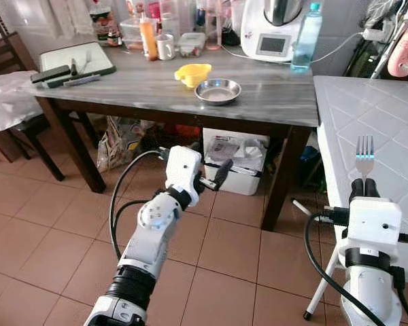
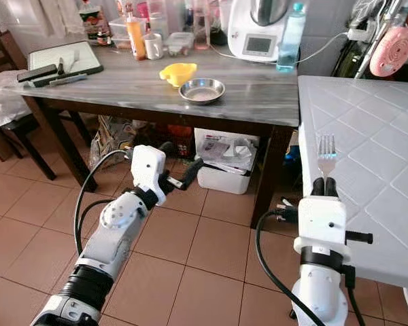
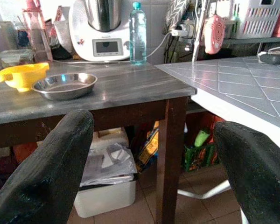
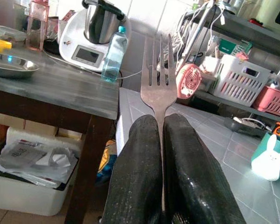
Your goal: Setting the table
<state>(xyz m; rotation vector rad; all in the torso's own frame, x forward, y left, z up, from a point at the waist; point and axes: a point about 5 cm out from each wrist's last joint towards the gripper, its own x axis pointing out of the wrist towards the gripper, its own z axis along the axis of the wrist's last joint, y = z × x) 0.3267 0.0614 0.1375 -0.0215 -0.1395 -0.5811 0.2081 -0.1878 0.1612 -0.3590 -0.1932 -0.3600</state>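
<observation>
**Fork Held Level in Right Tool; Left Tool Open and Empty**

Nearest the camera, the right tool (image 1: 365,185) stood at the near edge of the white tiled surface (image 1: 387,122). Its two black fingers (image 4: 135,172) were pressed together on the handle of a fork (image 4: 157,84), which lay about level with its tines pointing forward and away from the wrist. The fork's head reached clear beyond the fingertips.

The left tool (image 1: 214,178) hung over the brown tiled floor (image 1: 47,224), in front of the grey wooden surface (image 1: 149,85) and a little above its top. Its fingers (image 3: 51,163) were spread wide apart and held nothing.

Under the grey surface sat a white bin (image 1: 234,159) with crumpled wrapping in it, and a patterned bag (image 1: 119,139) stood to its left.

On the grey surface, near the front edge, lay a shallow steel dish (image 1: 217,91), with a yellow funnel (image 1: 192,73) just behind and left of it. Farther left was a tray (image 1: 78,60) with dark utensils laid on it. Along the back stood an orange bottle (image 1: 148,39), a white mug (image 1: 165,47), a white kitchen machine (image 1: 273,27) and a clear water bottle (image 1: 306,37). A pink round device (image 1: 405,51) hung at the far right.
</observation>
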